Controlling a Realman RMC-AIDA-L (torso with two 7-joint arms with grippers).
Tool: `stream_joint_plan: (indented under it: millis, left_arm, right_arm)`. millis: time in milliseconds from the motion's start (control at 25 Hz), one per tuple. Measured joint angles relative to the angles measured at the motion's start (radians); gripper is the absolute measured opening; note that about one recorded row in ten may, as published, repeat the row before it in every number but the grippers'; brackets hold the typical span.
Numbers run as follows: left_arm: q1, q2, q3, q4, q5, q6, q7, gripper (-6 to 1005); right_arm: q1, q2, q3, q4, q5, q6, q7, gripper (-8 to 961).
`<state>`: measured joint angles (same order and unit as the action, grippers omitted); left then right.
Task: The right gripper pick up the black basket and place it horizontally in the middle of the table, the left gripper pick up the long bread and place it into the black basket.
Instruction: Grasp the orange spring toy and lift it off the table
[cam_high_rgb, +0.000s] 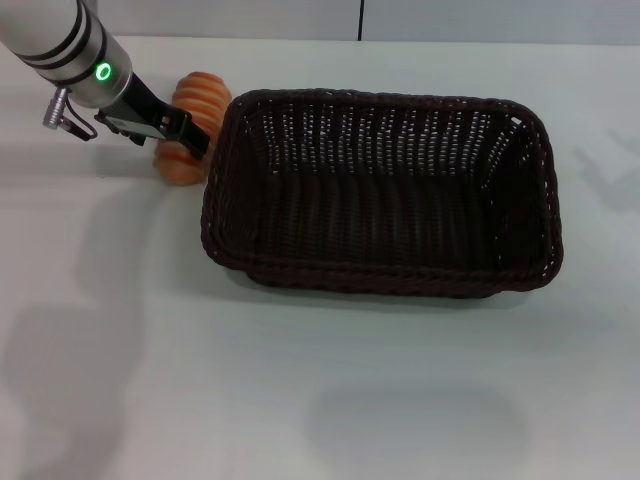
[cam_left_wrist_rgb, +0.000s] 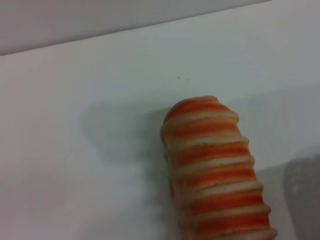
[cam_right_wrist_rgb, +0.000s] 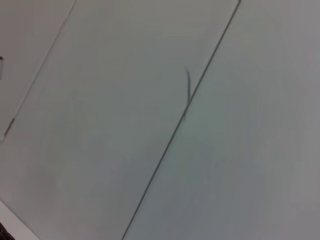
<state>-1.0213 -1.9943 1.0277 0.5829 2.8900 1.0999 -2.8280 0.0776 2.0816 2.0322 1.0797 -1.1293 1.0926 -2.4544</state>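
Mid-surface (cam_high_rgb: 150, 380): black basket (cam_high_rgb: 380, 190) lies lengthwise, empty, so placing isn't done. Farther back, just beside its left end, long bread (cam_high_rgb: 190, 130) sits on the surface. Left pincer (cam_high_rgb: 185, 135) is at the loaf; grip state cannot be told. Bread transfer remains. Right pincer unseen.

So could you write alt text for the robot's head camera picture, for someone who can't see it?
A large black basket sits empty in the middle of a white table. At its left end, the robot's left hand is at a striped long bread, which lies on the table just outside the basket.
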Motion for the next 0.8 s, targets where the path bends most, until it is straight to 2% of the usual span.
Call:
stream_joint_plan:
  millis: [800]
  left_arm:
    - [0.019, -0.011, -0.002, -0.027, -0.002, -0.020, 0.007, 665]
  right_arm:
    - [0.036, 0.000, -0.023, -0.010, 0.000, -0.005, 0.000, 542]
